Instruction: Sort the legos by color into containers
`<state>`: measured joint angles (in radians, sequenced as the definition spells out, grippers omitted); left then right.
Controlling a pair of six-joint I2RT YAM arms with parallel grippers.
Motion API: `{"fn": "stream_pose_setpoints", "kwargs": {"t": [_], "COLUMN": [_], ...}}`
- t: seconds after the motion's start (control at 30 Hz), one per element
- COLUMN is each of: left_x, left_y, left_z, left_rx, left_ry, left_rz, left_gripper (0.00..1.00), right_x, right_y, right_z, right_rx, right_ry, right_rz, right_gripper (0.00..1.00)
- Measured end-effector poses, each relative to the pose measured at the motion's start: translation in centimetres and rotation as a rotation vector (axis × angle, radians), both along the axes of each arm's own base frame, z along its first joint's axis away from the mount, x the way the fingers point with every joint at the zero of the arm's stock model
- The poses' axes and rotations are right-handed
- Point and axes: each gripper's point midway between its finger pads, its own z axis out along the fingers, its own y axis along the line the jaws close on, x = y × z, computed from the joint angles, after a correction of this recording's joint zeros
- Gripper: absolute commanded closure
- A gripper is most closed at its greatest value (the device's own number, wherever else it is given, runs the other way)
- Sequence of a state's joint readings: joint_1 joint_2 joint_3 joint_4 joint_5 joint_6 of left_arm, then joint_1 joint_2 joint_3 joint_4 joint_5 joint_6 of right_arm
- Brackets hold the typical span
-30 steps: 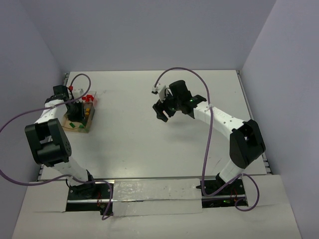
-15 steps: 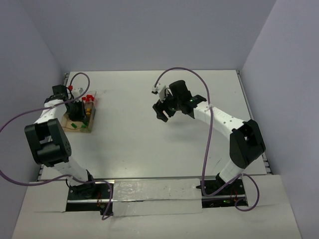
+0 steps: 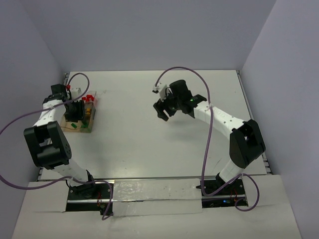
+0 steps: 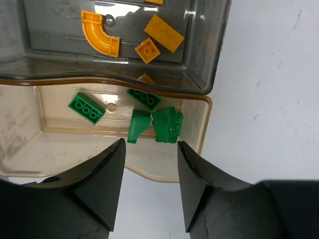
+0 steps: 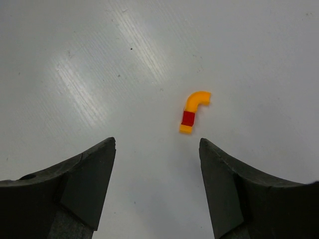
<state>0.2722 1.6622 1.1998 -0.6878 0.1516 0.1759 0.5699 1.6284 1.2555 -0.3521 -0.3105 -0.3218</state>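
In the left wrist view my left gripper (image 4: 149, 149) hangs open just above the near rim of the containers (image 4: 203, 130). The nearest tray holds several green legos (image 4: 167, 124) and nothing sits between the jaws. The tray behind it holds orange-yellow legos (image 4: 99, 39). From above, the left gripper (image 3: 76, 110) covers the containers (image 3: 84, 119), with red legos (image 3: 88, 97) at their far end. My right gripper (image 5: 157, 144) stands open over the bare table, and a curved orange lego with a red piece on it (image 5: 193, 112) lies just ahead of its fingertips.
The containers stand at the table's far left, close to the left wall (image 3: 30, 74). The right gripper (image 3: 166, 112) hovers near the table's middle, its purple cable (image 3: 184, 69) arching above it. A taped strip (image 3: 149, 191) runs along the near edge.
The left gripper's jaws have gone from shut to open over the green tray. The right arm has not moved.
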Motion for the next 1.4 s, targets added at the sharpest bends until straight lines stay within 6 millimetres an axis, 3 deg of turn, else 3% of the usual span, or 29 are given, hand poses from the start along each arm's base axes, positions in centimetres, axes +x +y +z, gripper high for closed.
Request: {"fn": "stream_pose_setpoints", "kwargs": {"t": [0.13,0.27,0.4,0.53,0.67,0.83,1.4], "left_x": [0.7,2.6,3.8,4.0,4.1,4.0,4.0], "left_y": [0.2,0.2,-0.5,-1.6,-3.0,-3.9,-4.4], "left_z": [2.3,6.3,10.5,12.7,13.2,13.0,12.9], "left_rx": [0.023,0.030,0.021,0.005,-0.015,-0.038,-0.062], "left_ry": [-0.058,-0.176,-0.300,-0.366,-0.381,-0.377,-0.375], "left_rz": [-0.018,-0.038,-0.066,-0.093,-0.121,-0.135,-0.140], "left_gripper": [0.43,0.42,0.42,0.42,0.42,0.41,0.41], "right_x": [1.4,3.3,4.2,4.5,4.1,4.7,4.1], "right_y": [-0.6,-1.4,-2.2,-2.6,-2.8,-2.0,-1.4], "right_z": [-0.3,-1.7,-4.0,-6.5,-8.1,-8.8,-11.6], "right_rx": [-0.011,-0.057,-0.129,-0.190,-0.219,-0.216,-0.233], "right_ry": [0.006,0.018,0.057,0.109,0.162,0.188,0.259], "right_rz": [-0.053,-0.121,-0.162,-0.181,-0.180,-0.167,-0.114], "right_gripper": [0.38,0.48,0.49,0.49,0.49,0.49,0.50]}}
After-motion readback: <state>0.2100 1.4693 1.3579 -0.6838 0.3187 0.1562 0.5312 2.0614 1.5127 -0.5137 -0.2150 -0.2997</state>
